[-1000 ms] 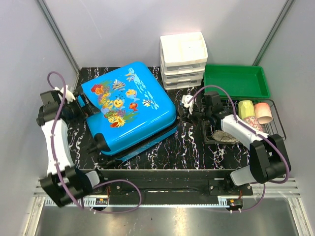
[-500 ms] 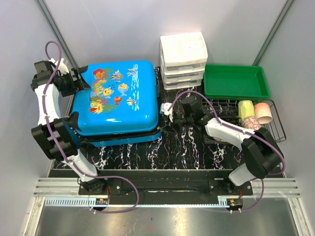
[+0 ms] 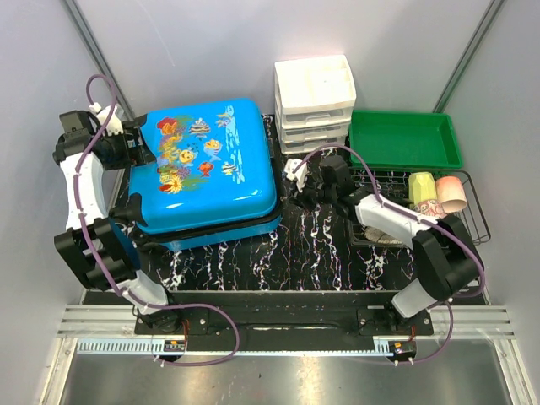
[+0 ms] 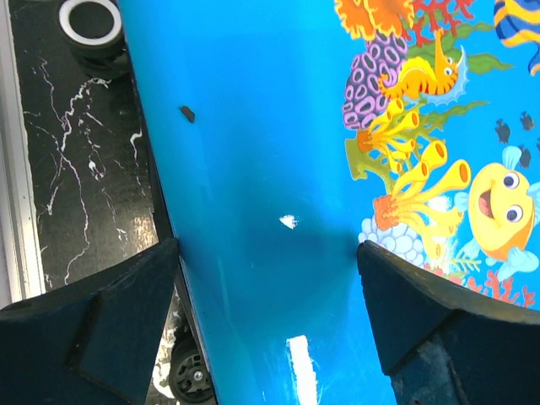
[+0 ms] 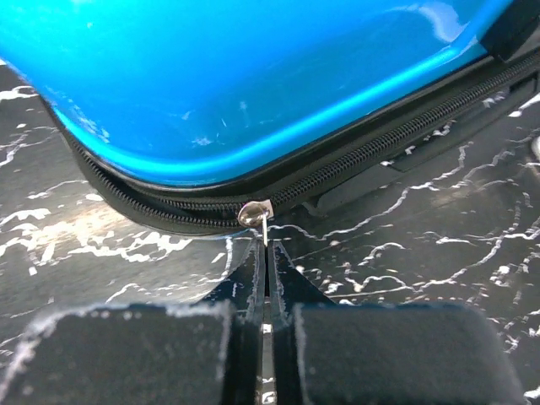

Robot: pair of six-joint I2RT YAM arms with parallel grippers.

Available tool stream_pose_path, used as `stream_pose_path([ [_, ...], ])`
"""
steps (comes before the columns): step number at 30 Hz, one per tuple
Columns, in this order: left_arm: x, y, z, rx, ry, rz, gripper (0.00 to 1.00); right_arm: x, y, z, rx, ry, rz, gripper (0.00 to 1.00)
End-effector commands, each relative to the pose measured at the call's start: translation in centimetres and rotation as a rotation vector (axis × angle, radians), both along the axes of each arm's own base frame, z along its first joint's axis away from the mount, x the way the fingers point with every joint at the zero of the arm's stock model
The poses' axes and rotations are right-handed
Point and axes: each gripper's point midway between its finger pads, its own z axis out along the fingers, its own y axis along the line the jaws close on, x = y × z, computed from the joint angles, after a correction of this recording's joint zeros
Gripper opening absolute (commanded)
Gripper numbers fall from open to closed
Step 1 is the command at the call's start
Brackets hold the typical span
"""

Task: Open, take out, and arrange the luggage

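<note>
Luggage lies flat, lid up, on left part of marble table. Right gripper pinched shut on zipper pull at right side. Left gripper spread wide astride left edge. Advice: draw along zip line, not outward; left arm steadies shell.
</note>
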Motion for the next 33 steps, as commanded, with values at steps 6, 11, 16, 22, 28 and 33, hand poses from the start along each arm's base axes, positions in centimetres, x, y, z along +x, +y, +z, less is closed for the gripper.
stream_pose_path([
  [6, -0.1, 0.6, -2.2, 0.021, 0.132, -0.026, 0.90, 9.9, -2.2, 4.4, 0.071, -0.200, -0.319, 0.00],
  [11, 0.7, 0.7, -1.9, 0.006, 0.129, -0.032, 0.90, 11.1, 0.0, 3.9, 0.134, -0.157, -0.260, 0.00],
  [16, -0.2, -0.7, 1.0, -0.068, 0.076, -0.084, 0.99, 8.9, 2.6, 1.9, 0.170, -0.033, -0.088, 0.00],
  [22, -4.0, -3.0, 3.2, -0.093, 0.056, -0.188, 0.99, 4.2, 5.2, 1.4, 0.195, 0.074, 0.090, 0.00],
  [28, -7.4, -4.4, 3.3, -0.051, 0.074, -0.300, 0.99, -2.5, 8.5, 0.8, 0.185, 0.137, 0.234, 0.00],
  [33, -8.5, -5.1, 3.3, -0.037, 0.069, -0.369, 0.99, -7.7, 10.7, 0.3, 0.178, 0.179, 0.305, 0.00],
])
